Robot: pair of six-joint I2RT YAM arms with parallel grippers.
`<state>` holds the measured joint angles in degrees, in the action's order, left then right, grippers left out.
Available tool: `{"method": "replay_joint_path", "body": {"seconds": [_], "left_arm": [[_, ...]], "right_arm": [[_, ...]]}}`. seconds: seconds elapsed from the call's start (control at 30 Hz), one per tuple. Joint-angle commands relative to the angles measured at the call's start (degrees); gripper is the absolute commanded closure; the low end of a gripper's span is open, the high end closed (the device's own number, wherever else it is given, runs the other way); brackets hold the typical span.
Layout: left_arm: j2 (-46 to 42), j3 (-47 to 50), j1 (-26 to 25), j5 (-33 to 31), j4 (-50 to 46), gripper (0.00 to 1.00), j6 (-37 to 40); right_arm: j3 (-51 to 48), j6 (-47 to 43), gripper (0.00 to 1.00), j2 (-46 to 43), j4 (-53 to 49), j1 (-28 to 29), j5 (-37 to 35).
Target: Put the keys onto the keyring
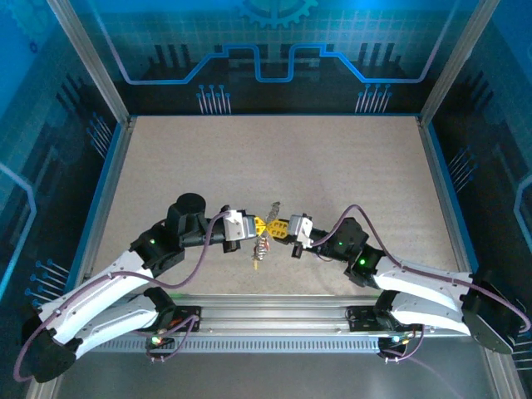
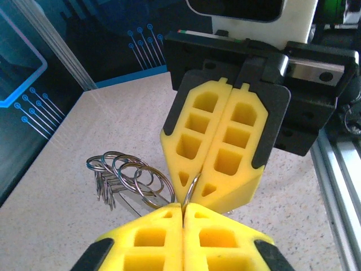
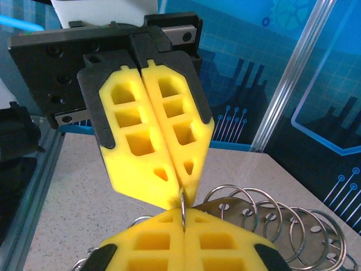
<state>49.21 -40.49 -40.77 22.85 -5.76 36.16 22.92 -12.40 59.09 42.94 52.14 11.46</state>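
My two grippers meet tip to tip over the middle of the table. The left gripper (image 1: 259,224) (image 2: 184,208) (image 3: 181,195) and the right gripper (image 1: 284,228) (image 3: 184,217) (image 2: 192,193) are both shut on the same thin metal keyring (image 2: 194,185) (image 3: 183,204), held edge-on between the yellow pads. A bunch of metal rings, linked to a flat metal plate with holes, sits right beside the jaws. Whether the bunch hangs from the held keyring I cannot tell.
The speckled beige table (image 1: 332,166) stretches away behind the grippers. An aluminium rail (image 1: 274,320) runs along the near edge, between the arm bases. Blue printed walls and metal frame posts (image 1: 87,58) close in the back and sides.
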Motion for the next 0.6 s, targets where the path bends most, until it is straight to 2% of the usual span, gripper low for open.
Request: {"method": "replay_joint_path", "body": {"seconds": [0.0, 0.17, 0.3, 0.43, 0.57], "left_arm": [[0.3, -2.6, 0.1, 2.1, -1.4, 0.98, 2.5], [-0.2, -2.7, 0.0, 2.7, -2.9, 1.00, 4.5], [-0.3, -3.1, 0.0, 1.7, -5.2, 1.00, 6.7], [0.1, -4.5, 0.1, 0.2, -9.0, 1.00, 8.8], [0.3, -5.2, 0.0, -0.5, -10.7, 1.00, 10.0]], "right_arm": [[2.0, -2.4, 1.00, -1.3, -0.1, -0.2, 0.9], [2.9, -4.6, 1.00, -1.9, -4.5, -0.2, 0.3], [4.3, -6.4, 0.91, -2.5, -9.5, -0.2, -0.7], [7.2, -10.6, 0.88, -2.5, -18.2, -1.0, 1.8], [8.1, -12.0, 0.87, -2.4, -20.6, -2.2, 3.8]]}}
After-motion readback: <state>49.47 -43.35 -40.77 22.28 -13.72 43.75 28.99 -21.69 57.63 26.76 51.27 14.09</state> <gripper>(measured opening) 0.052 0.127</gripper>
